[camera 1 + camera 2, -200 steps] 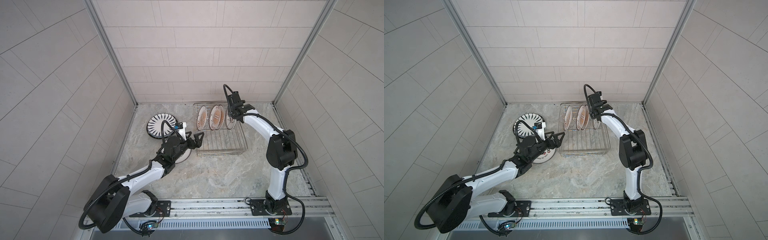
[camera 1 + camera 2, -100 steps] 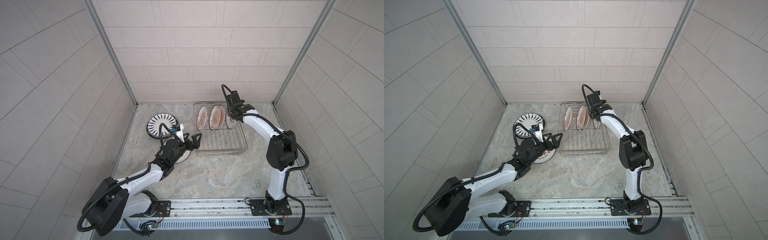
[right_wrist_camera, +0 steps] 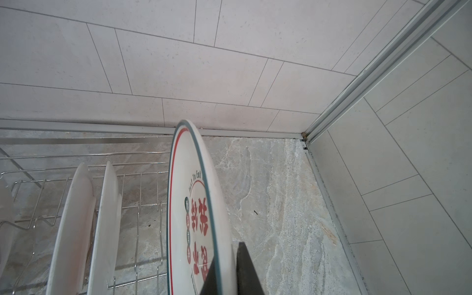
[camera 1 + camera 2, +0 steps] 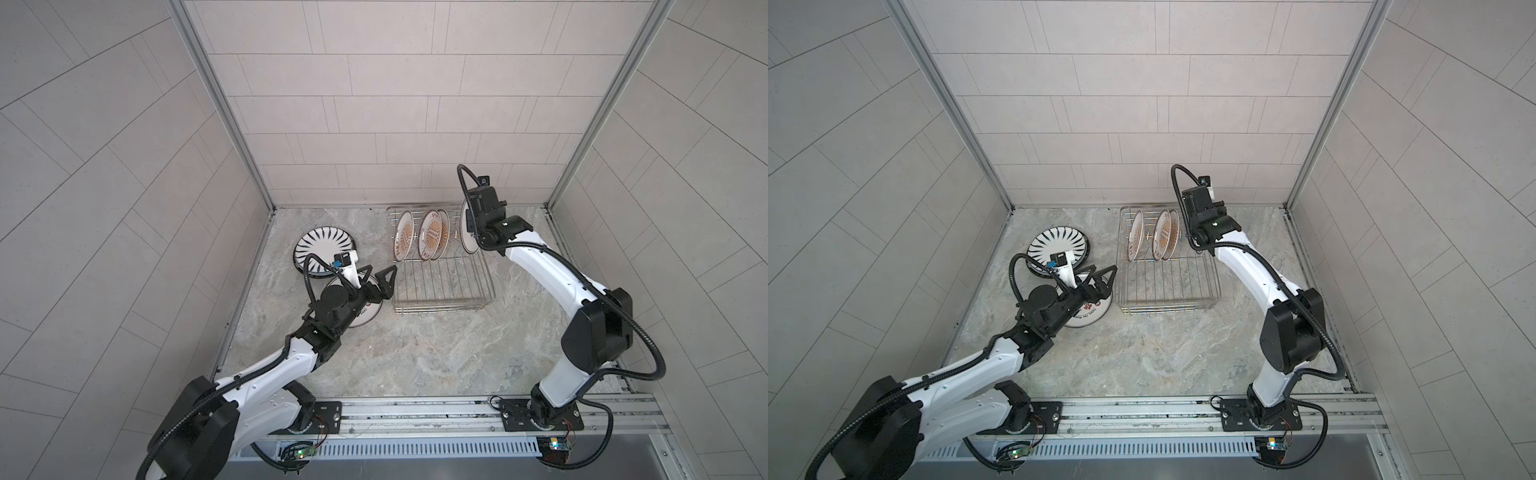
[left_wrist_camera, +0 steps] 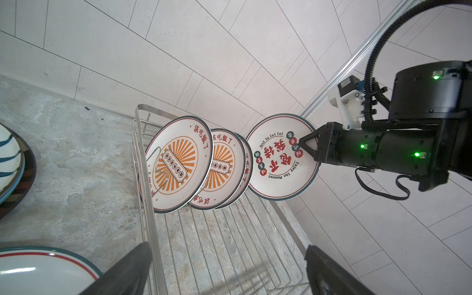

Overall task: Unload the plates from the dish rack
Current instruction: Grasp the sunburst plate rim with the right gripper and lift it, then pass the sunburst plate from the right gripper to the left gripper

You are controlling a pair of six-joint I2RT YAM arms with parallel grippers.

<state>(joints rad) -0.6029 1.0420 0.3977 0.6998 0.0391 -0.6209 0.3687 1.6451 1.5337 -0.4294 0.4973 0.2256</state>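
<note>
Well to the left of the dish rack, a black-striped plate lay flat on the stone top, on another plate of which only the dark rim showed. Nearer the rack, just off its front left corner, a green-and-red-rimmed plate also lay flat. The left gripper hung above that plate with its fingers spread wide and nothing between them, pointing at the rack's left side.

Inside the rack, toward its far left, three sunburst plates stood on edge and leaned together between the prongs. The near half of the rack was bare wire.

At the rack's far right corner, the right gripper was clenched on the upper rim of the lettered plate, one finger on its printed face and the other behind it. The plate hung on edge, apart from the nearest sunburst plate, with its lower rim close to the rack's right rail. Whether it had cleared the wire could not be told.

The step in hand looked like drawing this plate out. Done well, it would rise straight up in its own plane until the lower rim was plainly above the rail and prongs, with no swing toward the sunburst plates. With only a rim pinch holding it, any tilt to flat should come slowly, once the plate is outside the rack.
</note>
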